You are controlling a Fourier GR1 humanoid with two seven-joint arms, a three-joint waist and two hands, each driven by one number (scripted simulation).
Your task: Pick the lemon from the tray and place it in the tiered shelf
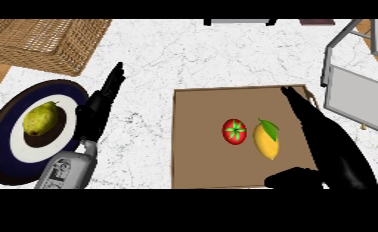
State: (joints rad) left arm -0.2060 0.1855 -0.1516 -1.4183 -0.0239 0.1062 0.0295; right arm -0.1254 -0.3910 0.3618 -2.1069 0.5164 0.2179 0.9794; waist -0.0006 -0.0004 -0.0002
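Lemon (266, 140) lies on tray (199, 141), just left of the straight-fingered right hand (325, 136).

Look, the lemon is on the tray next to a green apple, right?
Not quite. In the head view the lemon does lie on the tray, but the thing next to it is a red tomato with a green top, not a green apple.

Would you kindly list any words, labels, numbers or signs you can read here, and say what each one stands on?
None: no readable text shows anywhere.
The tray, lemon, tomato, plate with its pear, basket and shelf bear no markings.
The left forearm has dark patches, but no letters can be made out.
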